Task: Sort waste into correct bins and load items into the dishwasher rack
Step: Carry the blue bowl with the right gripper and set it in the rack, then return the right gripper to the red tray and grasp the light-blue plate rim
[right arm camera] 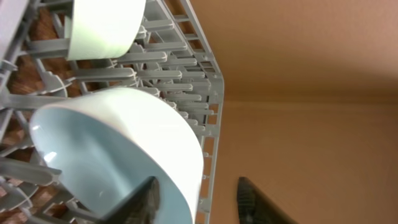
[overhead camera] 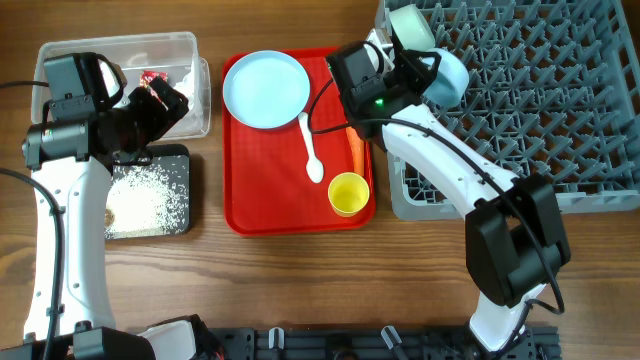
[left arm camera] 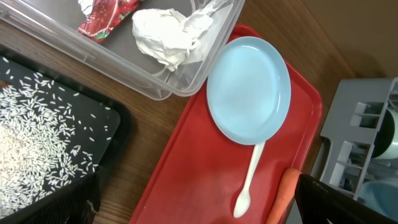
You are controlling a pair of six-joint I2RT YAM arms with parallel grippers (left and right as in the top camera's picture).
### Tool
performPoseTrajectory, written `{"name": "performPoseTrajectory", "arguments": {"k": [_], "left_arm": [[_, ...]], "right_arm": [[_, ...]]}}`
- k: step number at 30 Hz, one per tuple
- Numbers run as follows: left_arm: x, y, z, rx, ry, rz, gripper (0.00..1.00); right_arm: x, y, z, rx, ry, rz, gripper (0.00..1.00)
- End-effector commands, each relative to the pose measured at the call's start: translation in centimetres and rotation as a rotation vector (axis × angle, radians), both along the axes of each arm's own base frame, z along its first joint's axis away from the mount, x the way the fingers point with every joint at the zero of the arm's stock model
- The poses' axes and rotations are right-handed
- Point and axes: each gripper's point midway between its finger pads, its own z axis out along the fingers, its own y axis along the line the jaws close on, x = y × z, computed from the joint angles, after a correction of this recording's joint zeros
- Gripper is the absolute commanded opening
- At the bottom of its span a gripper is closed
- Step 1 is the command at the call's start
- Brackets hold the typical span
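Already binned: the red printed wrapper (left arm camera: 106, 15) and the crumpled white tissue (left arm camera: 165, 34) lie side by side in the clear rectangular plastic tub (overhead camera: 110, 50) at your far left.
Black tray: the shallow black rectangular tray (overhead camera: 172, 154) just in front of that tub holds the loose white rice (overhead camera: 145, 195). A brown speck shows at its left side, too small for you to call it the food lump.
Waste left: 1 piece, the orange carrot (left arm camera: 283, 193), lying at the right edge of the flat red serving tray (overhead camera: 270, 190).
Rack: the large grey pegged plastic crate (overhead camera: 560, 110) carries 2 bowls. A mint bowl (right arm camera: 102, 25) sits at the far corner, and a pale-blue round bowl (right arm camera: 118, 155) is tipped on its side among the pegs beside it.
Right pincer (right arm camera: 199, 199): fingers apart, 1 inside the pale-blue bowl's rim and 1 outside, clear of the wall. You look to be releasing, not gripping.
Left pincer (overhead camera: 168, 100): spread wide and empty, above the tub's near right corner.
Dishes left: 3, all on the red tray. They are the round pale-blue plate (overhead camera: 265, 90), the white plastic spoon (overhead camera: 310, 150) with its handle meeting the plate's rim, and the small yellow cup (overhead camera: 348, 193) at the near right corner.
Progress: by my judgement you are past halfway, with the carrot to bin and then 3 loads into the rack.
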Motion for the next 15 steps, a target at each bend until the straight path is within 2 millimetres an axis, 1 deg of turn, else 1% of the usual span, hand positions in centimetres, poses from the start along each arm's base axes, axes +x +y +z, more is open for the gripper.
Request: {"name": "performPoseTrajectory", "arguments": {"k": [1, 9, 15], "left_arm": [[0.2, -0.1, 0.1, -0.013, -0.002, 0.001, 1.0], [0.2, -0.1, 0.1, -0.013, -0.002, 0.001, 1.0], [0.2, -0.1, 0.1, -0.013, -0.002, 0.001, 1.0]], "right_arm": [[0.1, 0.6, -0.7, 0.002, 0.008, 0.01, 0.47], [0.4, 2.0, -1.3, 0.054, 0.016, 0.059, 0.47], [0.2, 3.3, -1.2, 0.063, 0.002, 0.086, 0.52]]}}
